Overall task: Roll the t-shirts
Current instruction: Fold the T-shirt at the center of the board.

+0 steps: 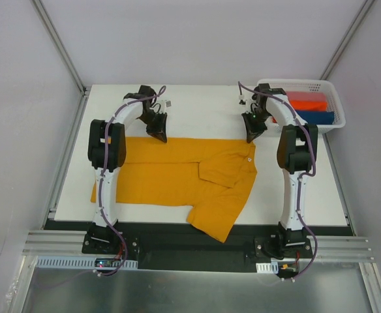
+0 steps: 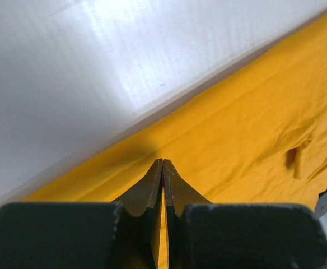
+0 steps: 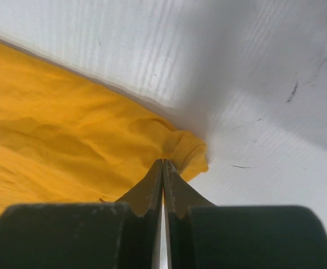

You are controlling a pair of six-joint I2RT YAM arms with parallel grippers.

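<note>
Shirt (image 1: 177,173) spread flat on counter (image 1: 197,111). Left claw (image 1: 158,135) and right claw (image 1: 250,137) both clenched on its far edge. Spaced pinch probably to lift edge evenly, start roll.

A white table (image 1: 203,111) bears a spread yellow t-shirt (image 1: 177,173) and white basket (image 1: 295,82).

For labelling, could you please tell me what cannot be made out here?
Top view: folded red and blue cloths in the white plastic basket; too small to identify.
Top view: mustard-yellow cloth t-shirt; left arm covers one end.
Left wrist view: shut left gripper; fingertips hide any pinched cloth.
</note>
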